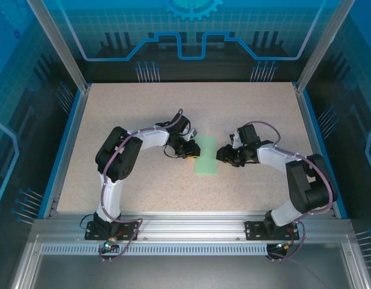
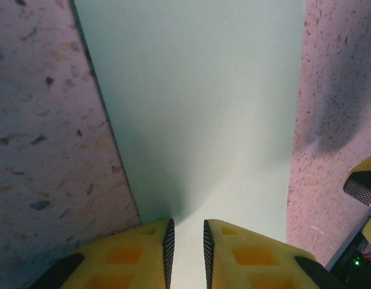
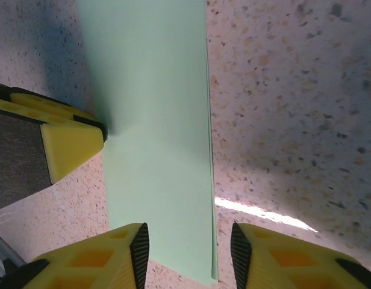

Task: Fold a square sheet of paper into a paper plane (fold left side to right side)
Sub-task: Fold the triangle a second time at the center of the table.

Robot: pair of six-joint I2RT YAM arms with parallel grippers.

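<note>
The square sheet of paper (image 1: 206, 156) lies mid-table, pale mint green, folded into a narrow two-layer rectangle; no paper plane is in view. Its doubled free edges (image 3: 209, 180) run along its right side. My left gripper (image 1: 190, 152) sits low over the sheet's left edge. In the left wrist view the paper (image 2: 203, 108) lies flat under the left gripper (image 2: 186, 253), whose jaws stand a narrow gap apart. My right gripper (image 3: 190, 253) is open, its fingers either side of the sheet's (image 3: 155, 120) right edge. The left gripper's fingertip (image 3: 65, 144) is at the left edge.
The speckled beige table (image 1: 143, 114) has blue rails on its sides and an aluminium frame (image 1: 191, 226) at the near edge, where both arm bases are bolted. A blue patterned backdrop stands behind. Both arms reach inward toward the centre.
</note>
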